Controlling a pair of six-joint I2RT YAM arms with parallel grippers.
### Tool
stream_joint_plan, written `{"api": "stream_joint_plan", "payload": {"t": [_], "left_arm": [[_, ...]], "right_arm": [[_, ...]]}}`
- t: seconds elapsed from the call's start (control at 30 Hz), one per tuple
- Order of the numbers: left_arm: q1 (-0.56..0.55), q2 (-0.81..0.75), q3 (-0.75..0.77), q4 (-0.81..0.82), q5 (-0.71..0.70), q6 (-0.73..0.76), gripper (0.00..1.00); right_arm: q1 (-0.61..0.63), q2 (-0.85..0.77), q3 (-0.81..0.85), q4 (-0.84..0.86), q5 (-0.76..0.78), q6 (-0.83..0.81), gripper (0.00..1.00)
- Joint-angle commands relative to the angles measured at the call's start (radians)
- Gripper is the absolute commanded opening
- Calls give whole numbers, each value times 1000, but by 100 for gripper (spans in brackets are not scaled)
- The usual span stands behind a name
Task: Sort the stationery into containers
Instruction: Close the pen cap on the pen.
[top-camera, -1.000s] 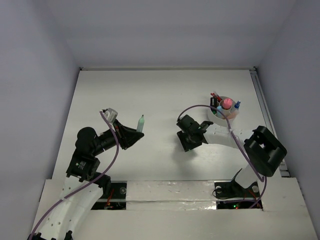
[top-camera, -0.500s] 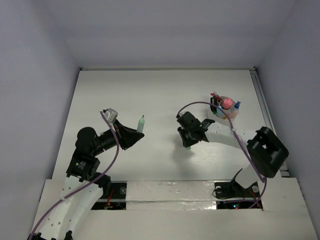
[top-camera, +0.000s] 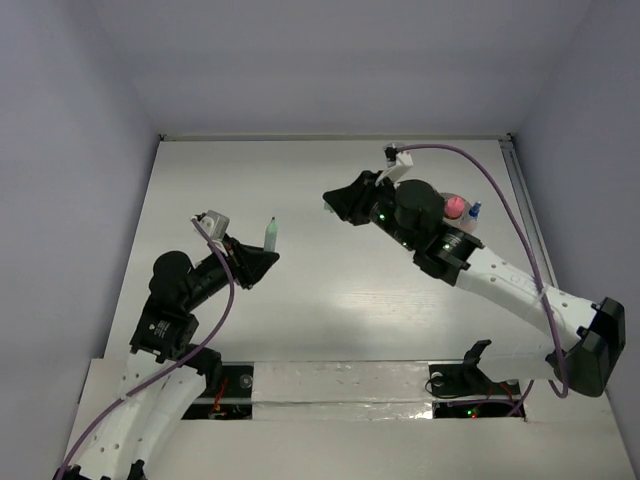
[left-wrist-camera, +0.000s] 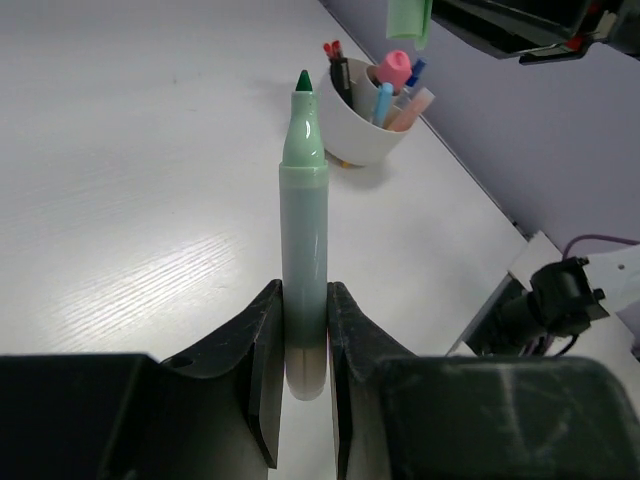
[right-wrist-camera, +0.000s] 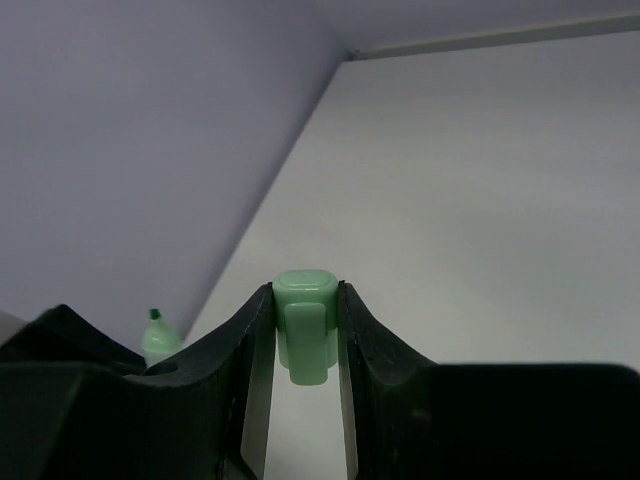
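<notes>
So the marker (left-wrist-camera: 303, 200) is looking pale mint green with a dark green tip. It's uncapped and pointing tip-up, away from the left gripper (left-wrist-camera: 303, 292). The matching cap (right-wrist-camera: 303, 335) is a stubby mint piece with a flat tab on its face.

Stuff that's hard to see: the marker's back end is sinking into shadow between the fingers. In the left wrist view the cap is getting cut off by the top edge. From the top camera the cup (left-wrist-camera: 360, 135) is mostly hiding behind the right arm (top-camera: 480, 270), with only the pink bottle (top-camera: 455, 207) and a bit of blue poking out. What's inside the cup is crowding together, so I'm only making out the bottle, two red pens (left-wrist-camera: 331, 48) and some pastel sticks.

The left gripper is clamping shut on the marker's lower barrel, most of the body sticking out past the fingertips, above the table (left-wrist-camera: 130, 180). The right gripper (right-wrist-camera: 303, 297) is pinching the cap right at its fingertips, up in the air. The cup is sitting well beyond the left fingertips, off to their right.
</notes>
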Motion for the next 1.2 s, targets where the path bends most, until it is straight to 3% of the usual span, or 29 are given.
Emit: {"api": "stream_joint_plan", "payload": {"t": [0.0,0.33,1.17], "left_arm": [[-4,-36,38,-11,-117,33,0],[-4,-55,24,-11,-125,20,0],[-4,-61,21,-8,-120,14,0]], "right_arm": [[89,87,61,198,65,131,0],[243,263,195,345,252,116,0],[303,355,350,241,384,13,0]]}}
